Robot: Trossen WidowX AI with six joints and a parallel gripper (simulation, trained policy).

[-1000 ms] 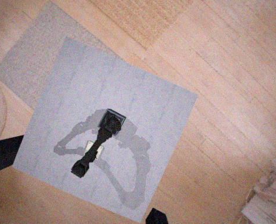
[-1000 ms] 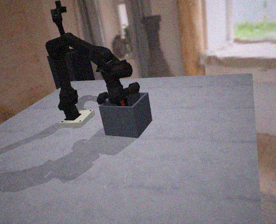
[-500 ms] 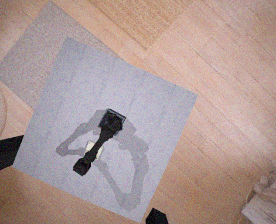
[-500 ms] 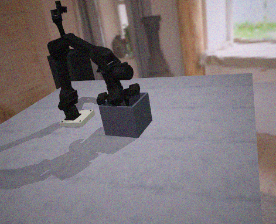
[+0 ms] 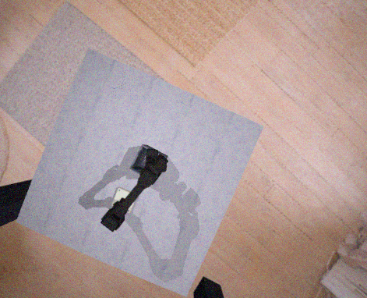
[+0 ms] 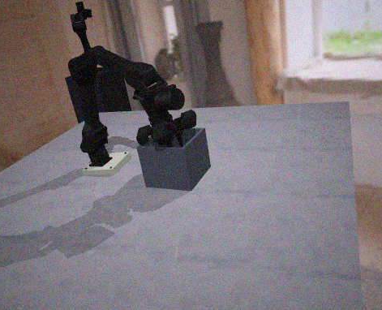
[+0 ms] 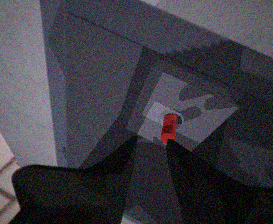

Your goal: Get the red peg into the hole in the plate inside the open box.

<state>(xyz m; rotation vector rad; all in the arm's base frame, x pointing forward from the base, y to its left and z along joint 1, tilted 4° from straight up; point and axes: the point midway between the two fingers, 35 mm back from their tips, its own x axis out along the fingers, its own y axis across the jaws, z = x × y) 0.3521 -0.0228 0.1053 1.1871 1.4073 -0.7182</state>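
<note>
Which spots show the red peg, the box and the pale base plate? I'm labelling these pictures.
red peg (image 7: 169, 128): wrist view, middle of its visible side
box (image 6: 167, 168) (image 7: 92, 75): exterior view, outer side wall; wrist view, inner wall
pale base plate (image 6: 121, 161): exterior view, bare top near a corner

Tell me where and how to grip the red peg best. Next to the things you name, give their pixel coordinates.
Probably the red peg (image 7: 169, 128) is best pinched across its slim shaft, near the end facing the wrist camera, coming from above: the walls of the box (image 5: 139, 159) (image 6: 167, 167) (image 7: 94, 65) block the sides; only its top is open.
</note>
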